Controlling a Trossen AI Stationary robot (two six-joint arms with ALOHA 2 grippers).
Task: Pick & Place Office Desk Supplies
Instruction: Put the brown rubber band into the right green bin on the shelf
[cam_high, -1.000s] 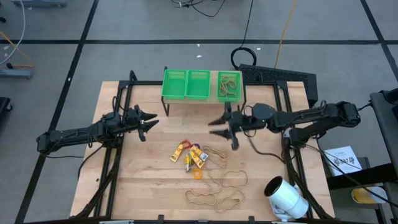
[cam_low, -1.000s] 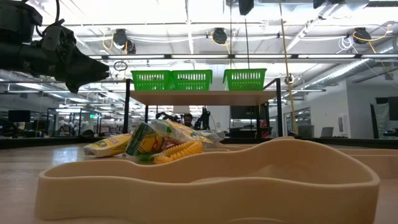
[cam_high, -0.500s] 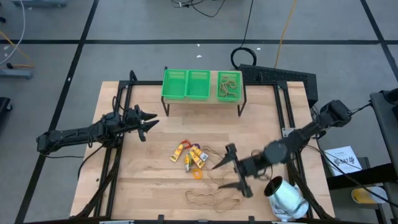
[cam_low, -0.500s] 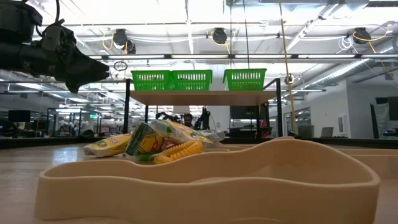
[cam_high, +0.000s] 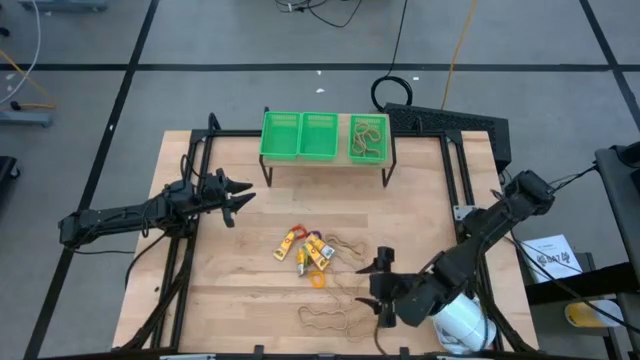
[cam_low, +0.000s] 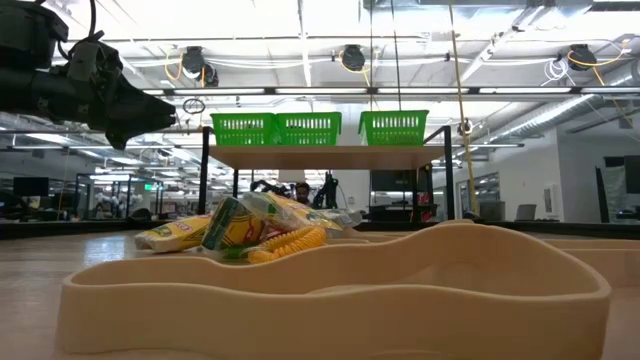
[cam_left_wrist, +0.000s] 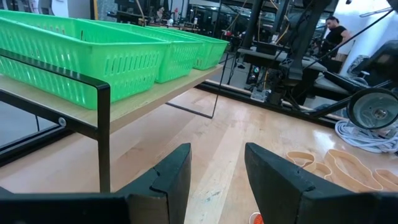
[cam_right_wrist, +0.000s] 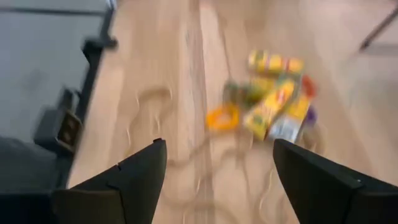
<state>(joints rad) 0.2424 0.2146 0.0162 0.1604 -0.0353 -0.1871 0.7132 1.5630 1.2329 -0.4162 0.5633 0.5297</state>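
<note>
High view: right gripper (cam_high: 383, 288), fingers apart and empty, has swung from the baskets (cam_high: 323, 136) down over the rubber bands (cam_high: 345, 318); next pick likely. Left gripper (cam_high: 238, 195) waits, fingers half apart.

Right gripper (cam_high: 381, 289) well above near-right table, fingers spread wide, empty. Left gripper (cam_high: 238, 198) waits at left, fingers part open, empty.

A pale wooden table (cam_high: 230, 290) carries a small raised shelf (cam_high: 325, 160) near its far edge. Toward the middle lie little yellow oblong pieces (cam_high: 305, 248) and an orange ring (cam_high: 318, 281) — tan rubber-band loops (cam_high: 345, 318) by the near edge, a white cylinder (cam_high: 462, 318) at the near right corner.
</note>
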